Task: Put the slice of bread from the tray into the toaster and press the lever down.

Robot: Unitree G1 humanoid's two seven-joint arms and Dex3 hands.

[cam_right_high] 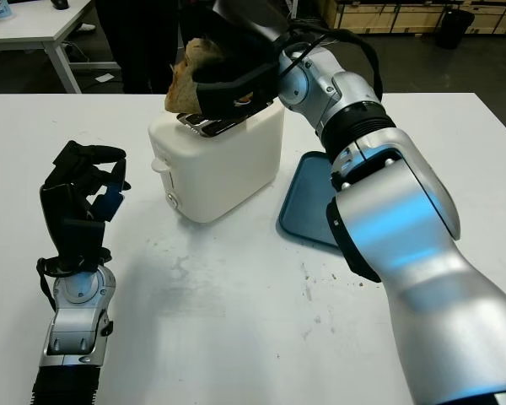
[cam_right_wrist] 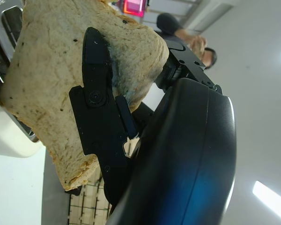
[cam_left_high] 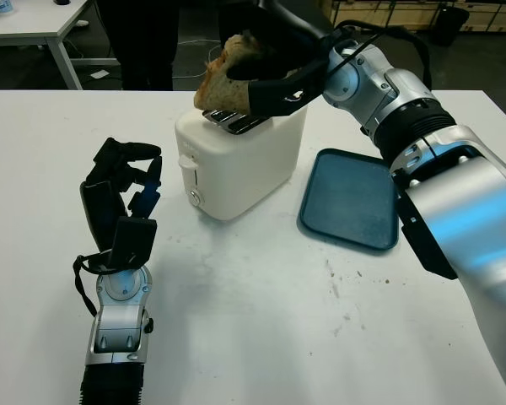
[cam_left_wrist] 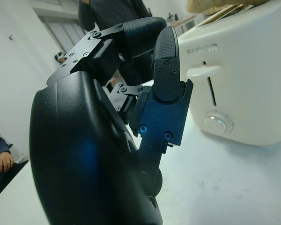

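Right eye view puts the bread (cam_right_high: 188,76) just above the toaster (cam_right_high: 215,156), tilted, its lower edge close over the slots (cam_right_high: 212,123) and not yet clearly inside one. The right hand (cam_left_high: 274,80) grips the slice, one finger (cam_right_wrist: 96,93) pressed across its face. The bread's long side looks set at an angle to the slots, so I judge the wrist must turn it in line before lowering. The lever (cam_left_high: 188,164) sits on the toaster's near end face, still raised. The left hand (cam_left_high: 122,198) hovers over the table beside that end, fingers curled and holding nothing, nearer the lever. The tray (cam_left_high: 352,198) lies bare on the toaster's other side.
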